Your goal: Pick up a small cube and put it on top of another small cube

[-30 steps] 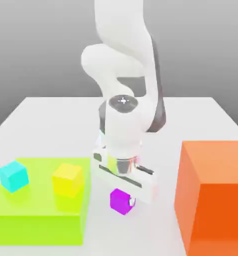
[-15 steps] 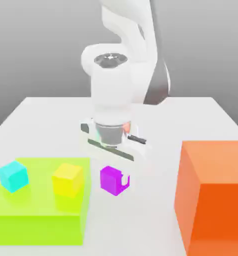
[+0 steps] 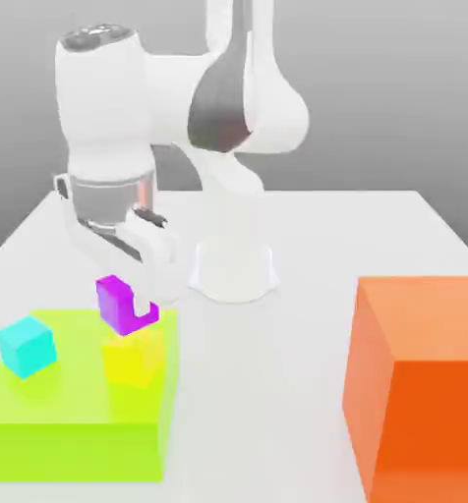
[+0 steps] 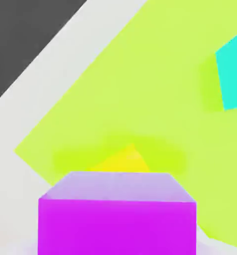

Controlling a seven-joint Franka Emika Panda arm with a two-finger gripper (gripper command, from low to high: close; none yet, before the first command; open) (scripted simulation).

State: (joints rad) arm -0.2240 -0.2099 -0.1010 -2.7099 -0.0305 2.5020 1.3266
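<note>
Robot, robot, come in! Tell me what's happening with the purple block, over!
Gripper shut on purple cube, held in the air. Cube hangs just above yellow cube on the green platform. Cyan cube off to the side, not in the way. Over.

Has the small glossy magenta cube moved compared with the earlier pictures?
Yes. The small glossy magenta cube has gone toward the exterior view's left and up, from the white table to just above the small yellow cube on the lime-green platform.
</note>
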